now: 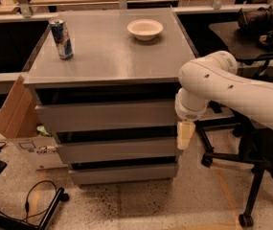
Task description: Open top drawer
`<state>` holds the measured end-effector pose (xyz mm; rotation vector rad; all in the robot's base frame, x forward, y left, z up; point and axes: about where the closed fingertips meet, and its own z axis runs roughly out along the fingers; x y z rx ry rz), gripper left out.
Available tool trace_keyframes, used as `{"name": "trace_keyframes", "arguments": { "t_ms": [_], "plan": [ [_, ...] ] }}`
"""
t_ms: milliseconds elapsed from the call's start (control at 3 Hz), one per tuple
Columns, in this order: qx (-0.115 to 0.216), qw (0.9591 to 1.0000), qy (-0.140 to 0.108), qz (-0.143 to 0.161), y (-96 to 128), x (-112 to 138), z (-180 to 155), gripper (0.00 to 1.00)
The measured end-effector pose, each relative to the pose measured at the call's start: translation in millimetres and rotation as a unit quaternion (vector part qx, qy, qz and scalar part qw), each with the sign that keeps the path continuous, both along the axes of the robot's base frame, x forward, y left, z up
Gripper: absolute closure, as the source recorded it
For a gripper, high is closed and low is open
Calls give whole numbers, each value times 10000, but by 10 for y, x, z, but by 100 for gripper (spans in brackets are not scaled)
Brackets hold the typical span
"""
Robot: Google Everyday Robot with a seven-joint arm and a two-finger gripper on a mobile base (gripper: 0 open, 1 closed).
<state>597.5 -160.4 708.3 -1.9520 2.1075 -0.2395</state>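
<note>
The top drawer (105,115) is the uppermost matte-grey flat front of the cabinet, under the grey top (107,51). It looks closed, flush with the two grey drawers below it (114,150). My white arm (232,87) reaches in from the right. My gripper (185,134) hangs down at the cabinet's right front corner, just right of the top drawer's end, level with the gap between the top and middle drawers. One cream finger shows, pointing down.
A blue-and-silver can (61,38) and a white bowl (145,29) stand on the cabinet top. A cardboard box (16,111) leans at the left. Cables (30,200) lie on the floor left. A black chair base (241,176) stands right.
</note>
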Motion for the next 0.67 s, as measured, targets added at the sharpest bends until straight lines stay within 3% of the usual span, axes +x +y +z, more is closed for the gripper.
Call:
{"name": "trace_keyframes", "arguments": {
  "t_ms": [667],
  "plan": [
    [-344,9991,221,61,163,474,-185,0]
  ]
}}
